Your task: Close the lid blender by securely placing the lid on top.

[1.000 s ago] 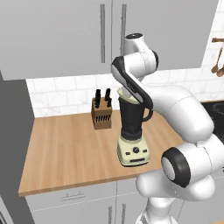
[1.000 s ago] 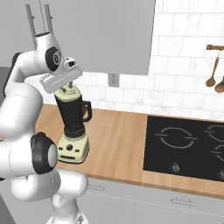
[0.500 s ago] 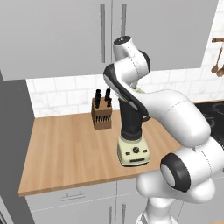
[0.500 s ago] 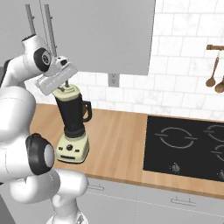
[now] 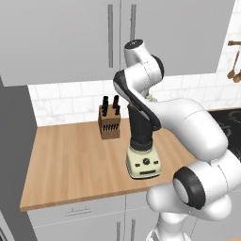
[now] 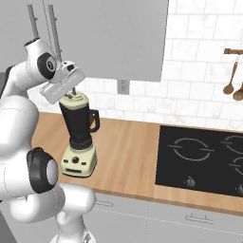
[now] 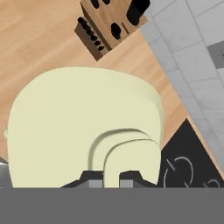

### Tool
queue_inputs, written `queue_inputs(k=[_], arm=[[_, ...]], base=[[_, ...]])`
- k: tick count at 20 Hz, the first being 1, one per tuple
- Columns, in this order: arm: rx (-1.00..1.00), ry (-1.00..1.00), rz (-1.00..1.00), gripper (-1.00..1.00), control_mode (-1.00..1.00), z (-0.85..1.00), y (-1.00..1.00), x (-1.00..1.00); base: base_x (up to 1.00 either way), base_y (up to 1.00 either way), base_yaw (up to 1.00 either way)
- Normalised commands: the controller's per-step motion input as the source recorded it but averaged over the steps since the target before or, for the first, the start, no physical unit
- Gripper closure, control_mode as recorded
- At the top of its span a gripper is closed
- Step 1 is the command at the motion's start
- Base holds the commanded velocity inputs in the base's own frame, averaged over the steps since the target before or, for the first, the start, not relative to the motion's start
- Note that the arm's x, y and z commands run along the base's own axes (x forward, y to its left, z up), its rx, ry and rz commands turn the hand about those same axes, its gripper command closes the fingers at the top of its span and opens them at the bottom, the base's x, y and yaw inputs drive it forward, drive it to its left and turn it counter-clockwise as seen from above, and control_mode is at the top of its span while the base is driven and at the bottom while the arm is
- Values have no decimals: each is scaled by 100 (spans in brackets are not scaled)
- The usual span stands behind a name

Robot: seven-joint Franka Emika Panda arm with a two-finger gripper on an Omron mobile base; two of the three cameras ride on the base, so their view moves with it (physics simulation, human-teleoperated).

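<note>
The wooden countertop spans the lower cabinets, with a white tiled backsplash behind it and grey wall cabinets above. A black cooktop is set into the countertop, well apart from the work area, on the arm's right. The blender stands upright on the countertop near its front edge: a dark tapered jar with a side handle, seated on a cream base carrying a black knob and buttons. A wooden knife block stands near the backsplash, behind the blender and to its left in the left base view, apart from it. The arm bends over the blender from above, and in the left base view its links cover most of the lid. The lid, pale cream-yellow with a raised centre cap, sits on top of the jar; in the right base view it appears level with the jar rim. In the hand view the lid occupies the centre, with the knife block above it. The gripper is positioned directly over the lid, its fingertips clenched on the raised centre cap, one on each side of it.
</note>
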Motion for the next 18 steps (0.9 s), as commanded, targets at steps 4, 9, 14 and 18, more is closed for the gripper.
queue_inputs(k=[4,9,14,18], arm=[[-10,-4,0,100,-100,-3,0,-11],[-5,-10,0,100,-100,0,3,-7],[-9,-1,0,100,-100,-13,0,0],[-13,-5,0,100,-100,-17,0,0]], base=[[0,0,0],[0,0,0],[0,0,0],[0,0,0]])
